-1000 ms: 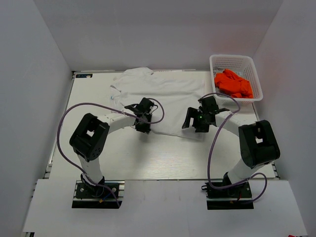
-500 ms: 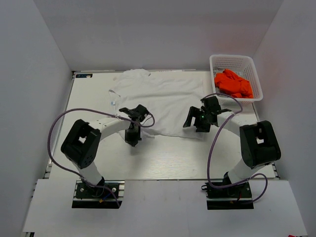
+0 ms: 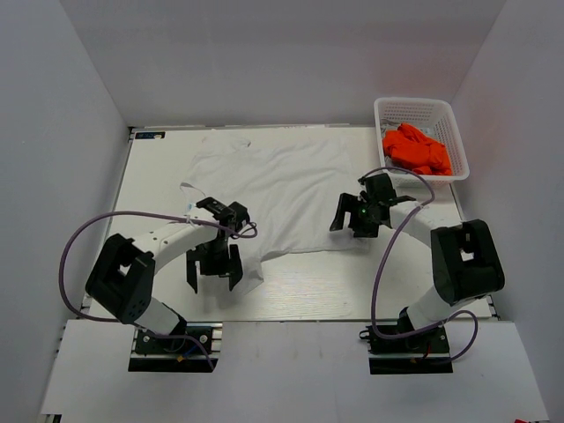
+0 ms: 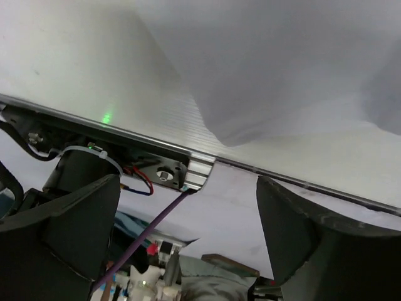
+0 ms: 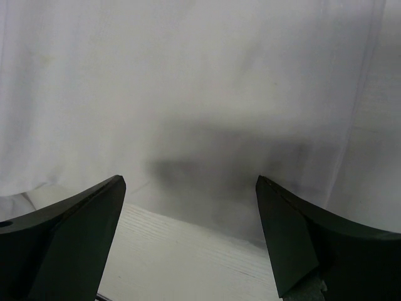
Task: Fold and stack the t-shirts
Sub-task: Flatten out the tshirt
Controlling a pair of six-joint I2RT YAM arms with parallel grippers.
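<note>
The white t-shirt [image 3: 286,181] lies spread across the middle of the table [image 3: 335,282], its near-left corner drawn out towards the near edge. The orange t-shirt [image 3: 416,150] sits crumpled in the basket [image 3: 414,103] at the far right.

The cloth seems to be getting flattened before any fold. To do that well, the hem should probably be pulled straight and level on both sides, lifting low so the thin fabric does not bunch.

The left gripper [image 3: 214,275] hovers at that near-left corner, jaws wide and released, holding nothing. The right gripper [image 3: 357,220] hangs spread over the near-right hem, also empty.

A second ago the left gripper was further up on the shirt. It has since dragged the corner nearer and let go, while the right has barely moved.
</note>
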